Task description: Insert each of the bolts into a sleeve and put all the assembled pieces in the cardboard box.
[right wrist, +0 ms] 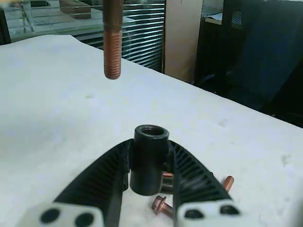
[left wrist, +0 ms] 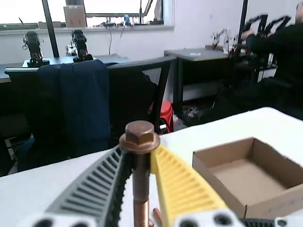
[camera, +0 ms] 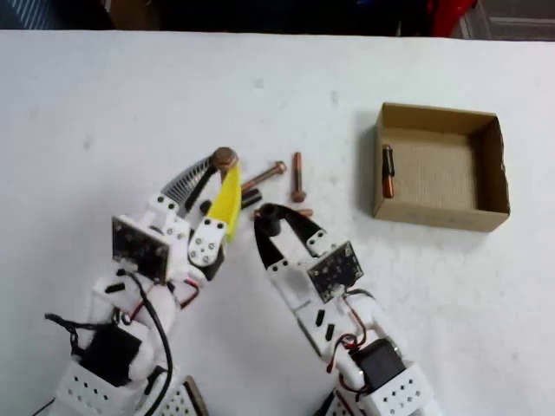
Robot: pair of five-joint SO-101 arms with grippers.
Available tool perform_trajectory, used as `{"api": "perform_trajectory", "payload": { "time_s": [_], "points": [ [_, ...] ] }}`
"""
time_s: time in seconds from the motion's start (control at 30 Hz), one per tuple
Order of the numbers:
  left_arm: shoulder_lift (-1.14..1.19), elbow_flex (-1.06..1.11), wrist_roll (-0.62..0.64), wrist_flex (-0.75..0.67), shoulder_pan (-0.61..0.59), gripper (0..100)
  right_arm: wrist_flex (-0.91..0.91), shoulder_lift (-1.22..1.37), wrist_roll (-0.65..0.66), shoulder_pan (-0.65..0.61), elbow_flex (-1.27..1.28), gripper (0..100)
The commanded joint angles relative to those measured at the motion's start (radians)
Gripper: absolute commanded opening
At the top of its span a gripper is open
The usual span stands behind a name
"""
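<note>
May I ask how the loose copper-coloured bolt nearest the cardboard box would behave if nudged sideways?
The copper-coloured bolt lies flat on the white table; its round shank would probably roll, curving because its head is wider. It looks metal, so likely stiff and heavy for its size.

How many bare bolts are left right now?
3 at least: one bolt upright in the left hand, two loose bolts on the table beyond the hands; a copper bit beside the right hand may be a fourth.
</note>
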Motion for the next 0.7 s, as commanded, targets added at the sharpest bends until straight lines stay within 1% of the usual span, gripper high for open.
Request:
{"api": "perform_trajectory", "payload": {
  "time_s": [0.0, 0.2, 0.3, 0.37, 0.53, 0.67],
  "points": [
    [-0.024, 0.014, 0.081, -0.078, 0.039, 2, -0.036, -0.012, -0.005, -0.019, 0.008, 1.7],
    [-0.024, 0.075, 0.098, -0.173, 0.064, 2, -0.030, -0.012, -0.002, -0.024, 0.008, 1.7],
    [-0.024, 0.098, 0.101, -0.198, 0.064, 2, -0.028, -0.010, 0.069, -0.024, 0.008, 1.7],
    [-0.024, 0.098, 0.104, -0.203, 0.064, 2, -0.028, -0.008, 0.078, -0.021, 0.008, 1.7],
    [-0.025, 0.097, 0.255, -0.203, 0.056, 2, -0.028, -0.008, 0.080, -0.018, 0.008, 1.7],
    [-0.025, 0.097, 0.272, -0.201, 0.059, 2, -0.027, -0.008, 0.080, -0.018, 0.008, 1.7]
  ]
}}
